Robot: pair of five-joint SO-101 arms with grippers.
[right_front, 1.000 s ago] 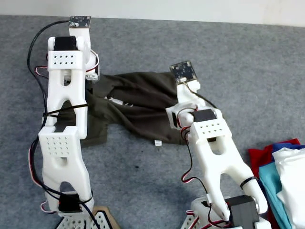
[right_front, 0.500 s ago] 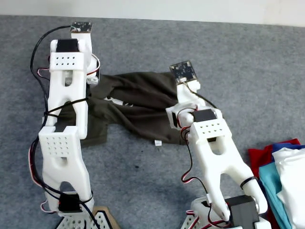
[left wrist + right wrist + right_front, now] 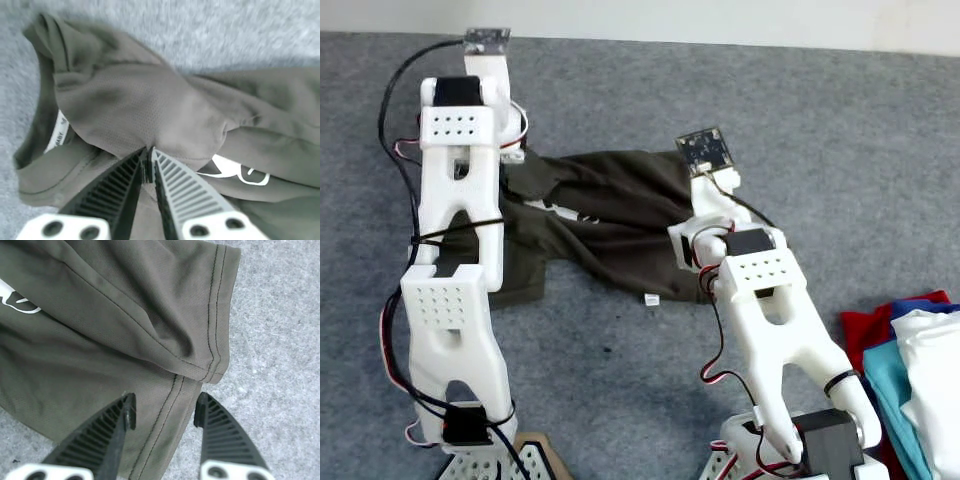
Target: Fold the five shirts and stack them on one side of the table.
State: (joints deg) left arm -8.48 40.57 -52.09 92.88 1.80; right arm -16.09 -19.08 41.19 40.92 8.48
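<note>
Olive shirt lying crumpled at upper centre of frame on desk, long axis running left-right. Left gripper pinching fabric by collar. Right gripper hanging part open over hem corner, nearer that end.

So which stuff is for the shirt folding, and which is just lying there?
For the job: green shirt, shirt pile, left gripper, right gripper.
Just lying there: white scrap, brown board, grey table.

Olive shirt: crumpled at centre of table.
Left arm: 9 o'clock, over shirt's end.
Right arm: 5 o'clock.
Shirt pile: 4 o'clock edge.
</note>
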